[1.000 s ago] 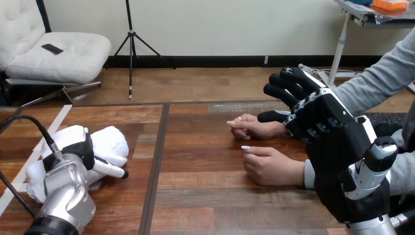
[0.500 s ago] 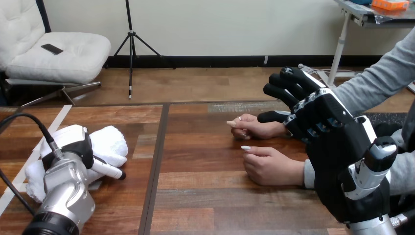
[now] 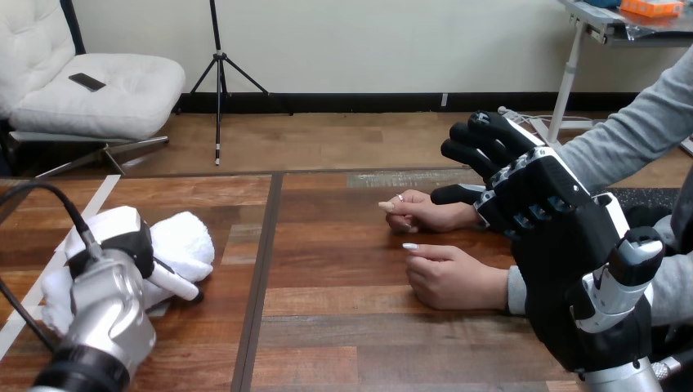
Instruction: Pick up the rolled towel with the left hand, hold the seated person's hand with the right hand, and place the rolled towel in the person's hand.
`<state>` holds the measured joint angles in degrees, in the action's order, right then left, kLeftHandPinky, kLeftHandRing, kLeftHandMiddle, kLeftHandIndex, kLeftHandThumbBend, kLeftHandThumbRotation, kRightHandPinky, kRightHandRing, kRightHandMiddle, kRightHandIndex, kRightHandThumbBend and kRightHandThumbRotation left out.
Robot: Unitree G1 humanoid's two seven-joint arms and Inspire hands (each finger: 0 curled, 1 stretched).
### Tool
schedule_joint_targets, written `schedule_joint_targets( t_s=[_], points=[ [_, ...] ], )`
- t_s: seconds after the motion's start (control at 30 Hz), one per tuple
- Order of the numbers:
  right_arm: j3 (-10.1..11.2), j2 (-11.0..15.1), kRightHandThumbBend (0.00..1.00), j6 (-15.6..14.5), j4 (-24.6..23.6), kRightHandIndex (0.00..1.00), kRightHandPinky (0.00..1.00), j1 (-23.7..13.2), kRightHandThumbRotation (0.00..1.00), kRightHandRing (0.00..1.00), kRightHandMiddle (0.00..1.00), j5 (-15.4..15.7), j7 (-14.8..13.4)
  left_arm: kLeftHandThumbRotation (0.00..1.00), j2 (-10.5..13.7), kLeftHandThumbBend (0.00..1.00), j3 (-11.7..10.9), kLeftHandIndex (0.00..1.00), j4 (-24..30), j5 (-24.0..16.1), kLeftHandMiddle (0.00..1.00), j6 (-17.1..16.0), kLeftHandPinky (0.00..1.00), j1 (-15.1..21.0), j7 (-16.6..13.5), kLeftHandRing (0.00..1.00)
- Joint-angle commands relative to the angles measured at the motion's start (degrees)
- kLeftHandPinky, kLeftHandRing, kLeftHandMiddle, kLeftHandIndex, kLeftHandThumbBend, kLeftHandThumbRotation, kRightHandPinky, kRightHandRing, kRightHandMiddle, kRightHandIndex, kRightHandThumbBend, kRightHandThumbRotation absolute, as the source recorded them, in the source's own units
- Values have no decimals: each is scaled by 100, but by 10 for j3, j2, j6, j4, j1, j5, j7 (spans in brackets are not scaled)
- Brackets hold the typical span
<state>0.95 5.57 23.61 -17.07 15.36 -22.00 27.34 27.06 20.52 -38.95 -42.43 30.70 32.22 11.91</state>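
The white rolled towel (image 3: 186, 239) lies on the wooden table (image 3: 343, 327) at the left. My left hand (image 3: 118, 238) rests on top of it and covers its left part. The person's two hands lie on the table right of the middle, the far hand (image 3: 425, 212) loosely curled and the near hand (image 3: 453, 278) curled on its side, thumb up. My right hand (image 3: 564, 237) hangs raised and open over the person's wrists, its back towards me, its thumb close beside the far wrist. I see no grasp there.
A dark seam (image 3: 263, 261) runs down the table between the towel and the person's hands. White tape (image 3: 37, 286) lines the table's left part. The person's grey sleeve (image 3: 637, 131) comes in from the right behind my right hand.
My left arm has shifted slightly left and rolled a little, pressing closer onto the towel. My right hand and the person's hands have stayed where they were.
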Motion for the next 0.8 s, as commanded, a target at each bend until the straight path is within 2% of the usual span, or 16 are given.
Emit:
schedule_joint_targets(
  t_s=[0.0, 0.17, 0.2, 0.37, 0.53, 0.77],
  points=[
    [5, 7, 100, 8, -23, 82, 66, -26, 100, 84, 84, -3, -2, 29, 9, 95, 13, 81, -29, 3, 82, 2, 80, 26, 27, 82],
    [6, 8, 100, 11, -21, 82, 66, -28, 100, 84, 84, -4, 0, 26, 11, 96, 15, 81, -39, 5, 80, -4, 73, 33, 28, 79],
    [6, 8, 100, 11, -20, 82, 66, -28, 100, 85, 85, -5, 1, 25, 11, 97, 16, 80, -43, 4, 80, -5, 67, 35, 30, 77],
    [6, 10, 100, 10, -20, 82, 66, -29, 100, 85, 85, -7, 1, 24, 11, 96, 20, 79, -59, 6, 79, -6, 56, 46, 35, 73],
    [5, 11, 100, 9, -22, 83, 66, -28, 100, 85, 85, -8, -1, 22, 11, 93, 17, 70, -62, 11, 68, -7, 43, 52, 36, 61],
    [4, 12, 100, 9, -24, 83, 66, -27, 100, 85, 85, -10, -2, 13, 11, 89, 13, 62, -74, 22, 58, -12, 36, 61, 28, 51]
  ],
)
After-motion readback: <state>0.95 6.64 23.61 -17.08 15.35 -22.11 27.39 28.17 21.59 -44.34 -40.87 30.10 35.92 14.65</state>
